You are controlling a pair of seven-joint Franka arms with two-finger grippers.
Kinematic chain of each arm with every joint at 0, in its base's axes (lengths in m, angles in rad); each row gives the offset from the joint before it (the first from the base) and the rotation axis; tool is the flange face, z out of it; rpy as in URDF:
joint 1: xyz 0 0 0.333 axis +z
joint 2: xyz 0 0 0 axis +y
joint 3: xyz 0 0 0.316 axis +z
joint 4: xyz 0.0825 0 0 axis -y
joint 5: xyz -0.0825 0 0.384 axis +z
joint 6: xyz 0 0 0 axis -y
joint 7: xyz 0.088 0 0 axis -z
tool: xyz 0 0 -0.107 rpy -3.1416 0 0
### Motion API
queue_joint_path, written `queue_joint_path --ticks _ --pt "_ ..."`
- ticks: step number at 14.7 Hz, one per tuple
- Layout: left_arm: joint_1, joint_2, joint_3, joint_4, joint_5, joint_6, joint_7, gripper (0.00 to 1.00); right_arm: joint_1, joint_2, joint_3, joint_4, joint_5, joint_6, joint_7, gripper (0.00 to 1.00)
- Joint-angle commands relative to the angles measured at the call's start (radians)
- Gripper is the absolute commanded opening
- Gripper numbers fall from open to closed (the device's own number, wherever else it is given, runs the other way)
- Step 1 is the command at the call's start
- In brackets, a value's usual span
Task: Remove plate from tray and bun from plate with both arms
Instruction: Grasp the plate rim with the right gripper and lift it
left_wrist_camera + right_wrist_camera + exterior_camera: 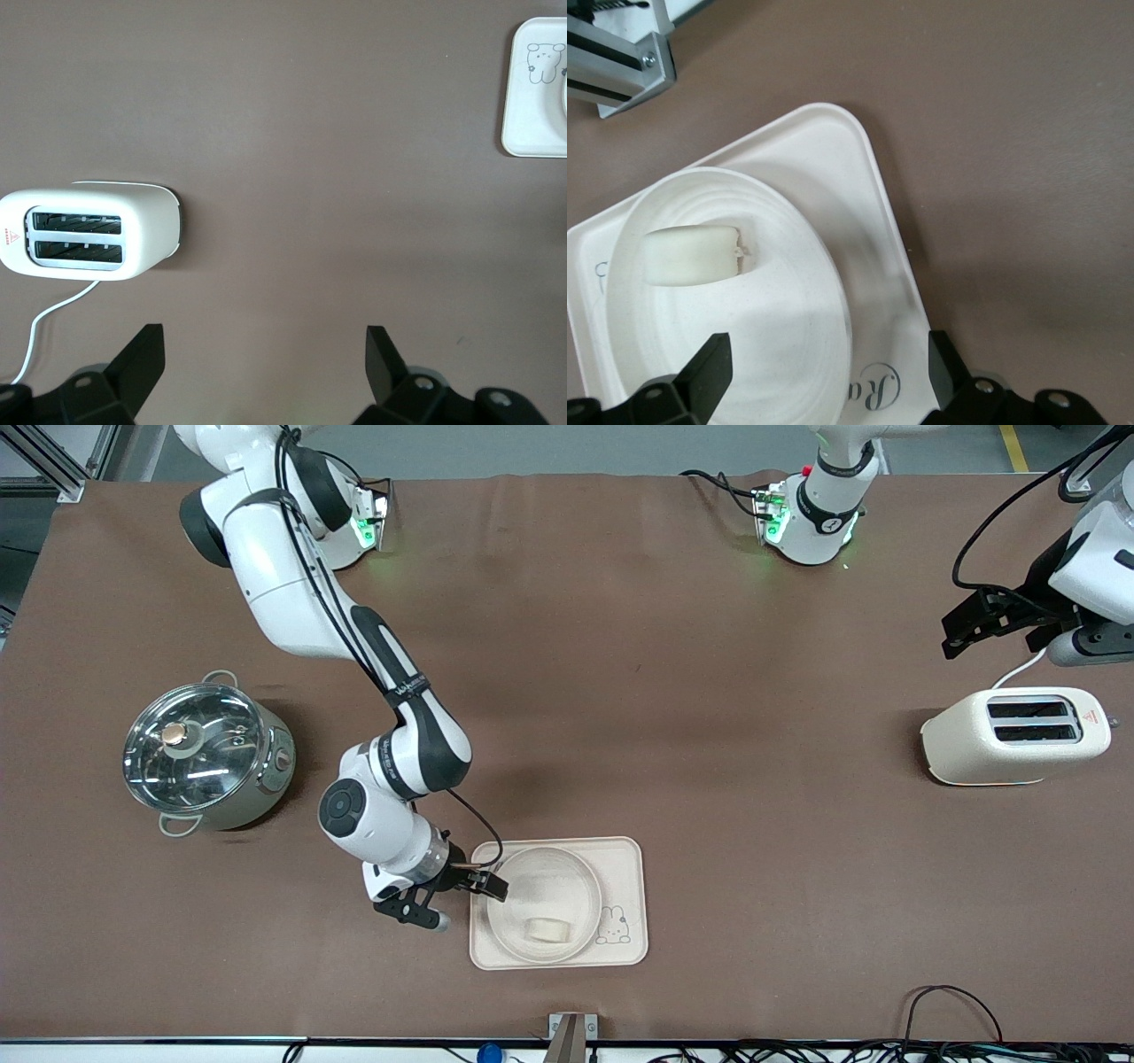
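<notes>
Nearest the front camera sits the tray (625,948), a cream rounded rectangle with a smooth matte face, a small rabbit drawing in one corner and a curly "Ra…" of script at another edge, the rest cut off in the right wrist view. On the tray rests the plate (542,866), round, shallow, speckled cream with a raised rim. In the plate lies the bun (549,929), a pale, soft-looking oblong lump, toward the camera-side rim.

The right gripper (474,884) hovers over the tray's edge at the right arm's end, beside the plate's rim, black fingers spread wide with nothing between them.

Farther back, a shiny steel pot (213,757) with a glass lid and round knob stands toward the right arm's end. Toward the left arm's end is a glossy cream two-slot toaster (1014,735) bearing a red warning triangle. Over the table just past it waits the left gripper (264,354), fingers parted and empty.
</notes>
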Motion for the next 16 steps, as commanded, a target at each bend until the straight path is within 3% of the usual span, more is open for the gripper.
queue_joint_path --ticks 1,2,4,12,13,15,16 --pt "0.005 0.005 -0.002 0.017 0.013 -0.011 0.018 1.0 0.008 0.035 -0.006 0.044 -0.039 -0.004 0.007 0.75" --pt "0.005 0.005 -0.001 0.017 0.013 -0.011 0.018 1.0 0.008 0.038 -0.005 0.044 -0.067 -0.004 0.007 0.65" --pt "0.006 0.004 0.002 0.017 0.012 -0.011 0.018 1.0 0.01 0.04 -0.005 0.044 -0.072 -0.003 0.008 0.55" --pt "0.006 0.004 0.004 0.017 0.012 -0.011 0.018 1.0 0.025 0.072 -0.005 0.046 -0.073 0.057 0.007 0.33" --pt "0.005 0.004 0.004 0.017 0.012 -0.011 0.018 1.0 0.025 0.072 -0.005 0.046 -0.073 0.057 0.007 0.28" --pt "0.005 0.004 0.004 0.017 0.012 -0.011 0.018 1.0 0.025 0.076 -0.005 0.046 -0.073 0.06 0.007 0.05" --pt "0.006 0.004 0.004 0.019 0.012 -0.011 0.018 1.0 0.027 0.079 -0.005 0.047 -0.073 0.062 0.005 0.01"
